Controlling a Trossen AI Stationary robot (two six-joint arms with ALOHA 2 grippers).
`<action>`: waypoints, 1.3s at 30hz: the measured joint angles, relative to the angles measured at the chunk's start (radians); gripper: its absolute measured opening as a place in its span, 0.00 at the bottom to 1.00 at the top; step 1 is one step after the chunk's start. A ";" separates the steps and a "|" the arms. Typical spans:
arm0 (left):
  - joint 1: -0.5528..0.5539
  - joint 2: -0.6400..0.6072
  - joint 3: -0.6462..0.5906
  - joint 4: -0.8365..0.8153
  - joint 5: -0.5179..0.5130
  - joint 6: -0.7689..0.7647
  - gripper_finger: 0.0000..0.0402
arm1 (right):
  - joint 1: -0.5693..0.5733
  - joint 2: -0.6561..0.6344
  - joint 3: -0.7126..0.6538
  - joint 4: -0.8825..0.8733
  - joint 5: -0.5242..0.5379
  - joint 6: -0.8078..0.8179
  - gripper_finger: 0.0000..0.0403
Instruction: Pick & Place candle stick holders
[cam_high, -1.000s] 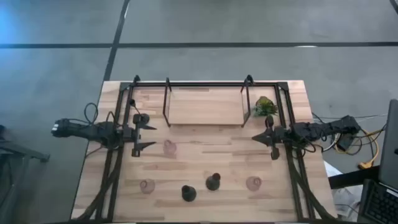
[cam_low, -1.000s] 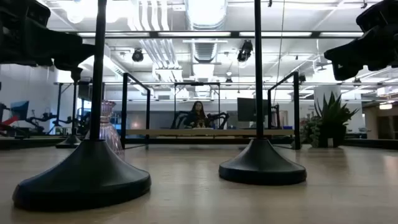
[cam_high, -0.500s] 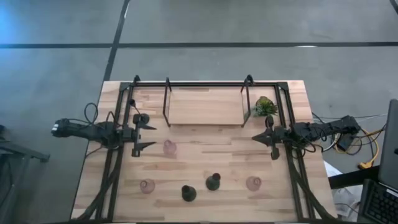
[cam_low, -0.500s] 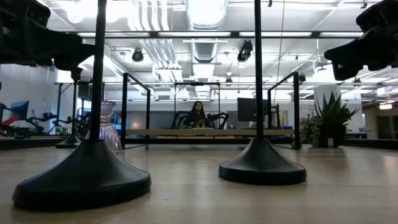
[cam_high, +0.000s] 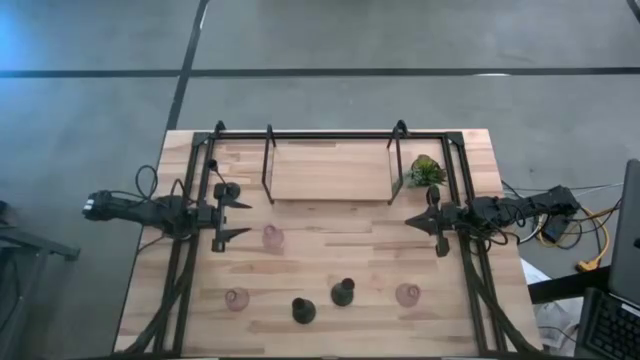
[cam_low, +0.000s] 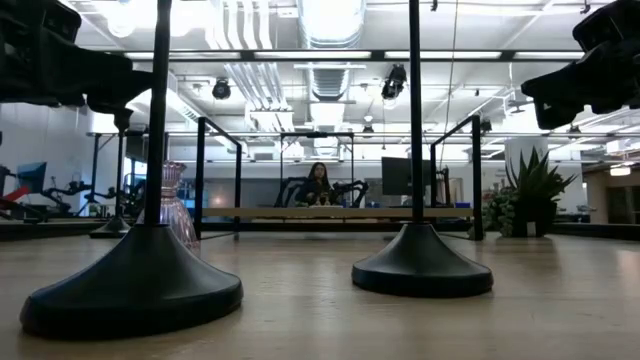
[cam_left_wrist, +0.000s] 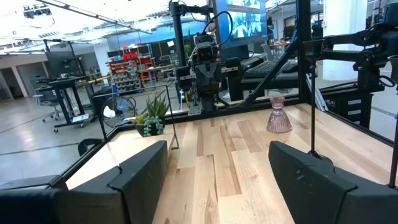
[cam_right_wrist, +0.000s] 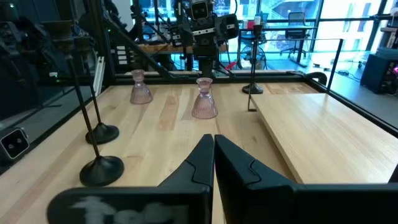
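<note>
- Presently, my left gripper (cam_high: 240, 219) hovers over the left part of the light wooden plank surface (cam_high: 330, 270), its two dark fingers (cam_left_wrist: 140, 177) spread wide with nothing between them.
- My right gripper (cam_high: 418, 221) hovers over the right part of the surface, fingers pressed together and clasping nothing; in the right wrist view the two tips (cam_right_wrist: 208, 155) meet in a single line.
- One squat translucent pink glass candle holder (cam_high: 272, 238) stands just beside my left gripper, toward the middle of the surface.
- A second pink glass holder (cam_high: 236, 299) stands near the front left edge; a third pink glass holder (cam_high: 407, 294) stands near the front right.
- Two slim black candle stick holders with round bases stand between those front pink ones: one black holder (cam_high: 303, 310) nearer the front edge, the other black holder (cam_high: 343, 292) just beside it, to the right.
- A third black holder with a round base (cam_high: 228, 190) stands at the left, near my left gripper and next to the frame.
- A raised wooden shelf on thin black legs (cam_high: 330, 170) sits at the back centre of the surface.
- A small green leafy plant (cam_high: 426, 171) stands beside the shelf's right end, near my right gripper.
- Seen from the low view, the two black bases (cam_low: 135, 285) (cam_low: 422, 262) stand apart, upright.
</note>
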 joint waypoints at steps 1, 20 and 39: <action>0.000 0.000 0.000 0.000 0.000 0.000 0.71 | 0.000 0.000 0.000 0.000 0.000 -0.001 0.02; 0.000 0.000 0.000 0.000 0.000 0.000 0.71 | 0.000 0.006 0.012 0.262 0.003 -0.058 0.02; 0.000 0.000 0.000 0.000 0.000 0.000 0.71 | 0.000 0.179 0.008 0.436 -0.071 -0.088 0.02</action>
